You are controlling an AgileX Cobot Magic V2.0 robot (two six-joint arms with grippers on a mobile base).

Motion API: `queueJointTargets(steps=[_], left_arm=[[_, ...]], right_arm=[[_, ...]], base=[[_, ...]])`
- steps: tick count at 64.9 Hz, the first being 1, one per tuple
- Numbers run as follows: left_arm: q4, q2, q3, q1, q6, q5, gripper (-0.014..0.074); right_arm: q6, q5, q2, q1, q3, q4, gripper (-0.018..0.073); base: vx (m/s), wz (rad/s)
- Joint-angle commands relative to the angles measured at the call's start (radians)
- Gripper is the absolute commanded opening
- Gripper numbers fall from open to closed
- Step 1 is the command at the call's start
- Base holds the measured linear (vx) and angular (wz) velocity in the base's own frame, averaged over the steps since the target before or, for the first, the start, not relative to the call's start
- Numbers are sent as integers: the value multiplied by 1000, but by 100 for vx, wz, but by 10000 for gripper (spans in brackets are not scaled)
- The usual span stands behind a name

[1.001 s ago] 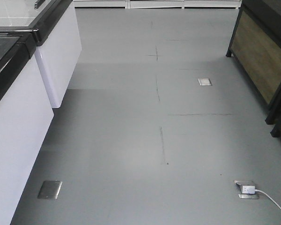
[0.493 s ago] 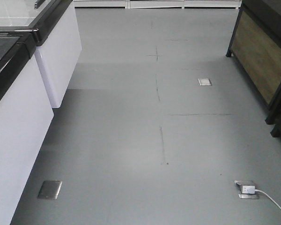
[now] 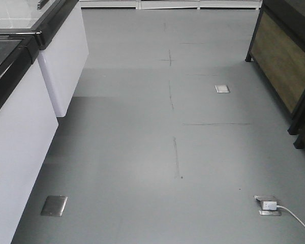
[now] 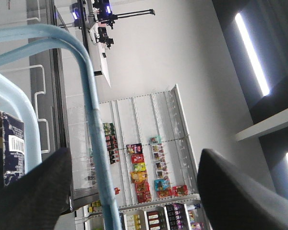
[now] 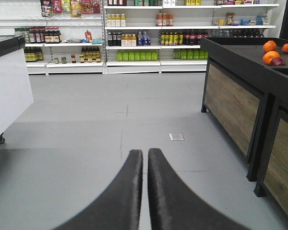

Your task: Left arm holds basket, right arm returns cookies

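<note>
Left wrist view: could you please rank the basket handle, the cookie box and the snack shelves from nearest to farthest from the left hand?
1. basket handle: runs straight across the gap of the open left hand.
2. cookie box: at the left edge of the view, just beyond one side of the hand.
3. snack shelves: far across the room, behind the handle.

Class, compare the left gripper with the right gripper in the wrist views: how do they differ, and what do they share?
The left gripper has its fingers wide apart; the right gripper has them almost together. The basket handle runs between the left gripper's fingers; nothing sits between the right gripper's. The left gripper's view is turned sideways; the right gripper's is level. Both have dark wedge-shaped fingers.
</note>
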Motion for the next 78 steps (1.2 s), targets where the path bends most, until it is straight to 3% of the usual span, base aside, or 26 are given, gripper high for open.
queueJointTargets(steps=[1, 17, 32, 38, 51, 65, 78], left_arm=[[-30, 16, -28, -7, -20, -125, 523], [-19, 113, -30, -9, -184, -256, 523], [-10, 169, -30, -18, -215, -355, 523], [44, 183, -30, -18, -268, -386, 523], [69, 196, -30, -18, -291, -383, 517], [66, 198, -30, -18, -291, -384, 440], [66, 218, -30, -18, -291, -383, 286]], right_arm=[[-6, -73, -9, -4, 17, -8, -6], [-6, -73, -9, -4, 17, -8, -6], [-6, -73, -9, -4, 17, -8, -6], [-6, -73, -9, -4, 17, -8, -6], [-6, -73, -9, -4, 17, -8, -6], [-6, -73, -9, -4, 17, -8, -6], [-6, -73, -9, -4, 17, -8, -6]], base=[[0, 0], [0, 0], [0, 0], [0, 0], [0, 0], [0, 0], [0, 0]])
